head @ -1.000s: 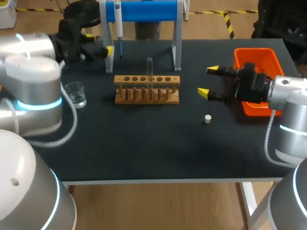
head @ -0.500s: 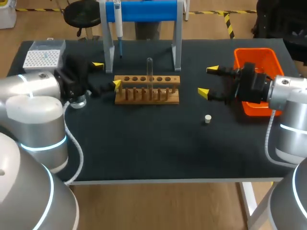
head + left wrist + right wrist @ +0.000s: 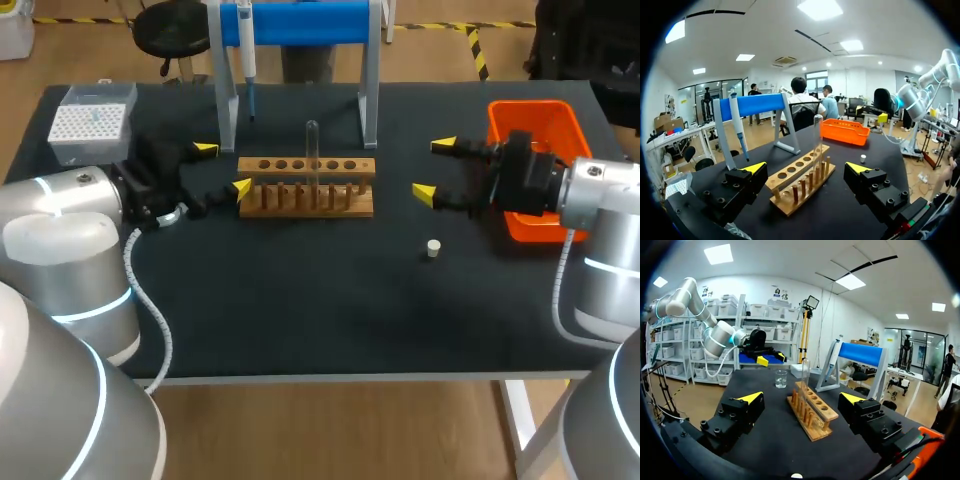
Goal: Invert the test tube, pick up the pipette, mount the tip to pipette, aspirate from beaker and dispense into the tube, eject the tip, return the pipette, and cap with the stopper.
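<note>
Wooden rack (image 3: 306,186): mid-table, test tube (image 3: 312,150) standing upright in it.
Left gripper (image 3: 222,168): fingers spread wide, holding nothing, at the rack's left end.
Right gripper (image 3: 433,168): spread wide, empty, right of the rack.
Pipette (image 3: 246,50): hanging on the blue stand (image 3: 300,22).
Stopper (image 3: 433,248): on the table, near the right gripper.

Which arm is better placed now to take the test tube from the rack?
Probably left. The left gripper is open at the end of the rack, the test tube ahead of its fingers; the right gripper, also open, stands farther off.
</note>
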Robot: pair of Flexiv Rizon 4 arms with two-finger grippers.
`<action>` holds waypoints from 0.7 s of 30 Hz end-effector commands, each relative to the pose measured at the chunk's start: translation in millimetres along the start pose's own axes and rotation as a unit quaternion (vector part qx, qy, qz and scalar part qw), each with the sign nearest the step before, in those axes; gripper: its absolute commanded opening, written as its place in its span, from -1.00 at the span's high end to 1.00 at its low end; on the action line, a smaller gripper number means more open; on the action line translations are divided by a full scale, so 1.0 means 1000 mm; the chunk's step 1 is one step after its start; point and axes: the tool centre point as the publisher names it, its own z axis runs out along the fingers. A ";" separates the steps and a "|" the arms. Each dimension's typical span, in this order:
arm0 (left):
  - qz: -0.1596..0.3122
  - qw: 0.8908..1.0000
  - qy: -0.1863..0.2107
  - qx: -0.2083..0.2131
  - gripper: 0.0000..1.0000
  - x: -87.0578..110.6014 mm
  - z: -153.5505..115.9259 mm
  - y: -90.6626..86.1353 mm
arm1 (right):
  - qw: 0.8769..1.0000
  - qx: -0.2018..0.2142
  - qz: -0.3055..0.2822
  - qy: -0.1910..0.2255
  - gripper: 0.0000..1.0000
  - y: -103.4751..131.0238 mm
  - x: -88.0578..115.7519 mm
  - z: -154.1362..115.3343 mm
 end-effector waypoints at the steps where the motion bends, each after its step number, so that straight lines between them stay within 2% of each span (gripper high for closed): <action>1: 0.000 1.000 -0.001 0.029 -1.00 0.000 -0.002 0.003 | 1.000 0.000 0.000 -0.002 -1.00 0.000 0.001 0.000; 7: 0.000 1.000 -0.001 0.029 -1.00 0.000 -0.002 0.003 | 1.000 0.000 0.000 -0.002 -1.00 0.000 0.001 0.000; 12: 0.000 1.000 -0.001 0.029 -1.00 0.000 -0.002 0.003 | 1.000 -0.008 -0.003 0.024 -1.00 0.010 -0.007 0.018; 21: 0.000 1.000 -0.001 0.029 -1.00 0.000 -0.002 0.003 | 0.989 -0.063 -0.018 0.132 -1.00 0.036 -0.016 0.054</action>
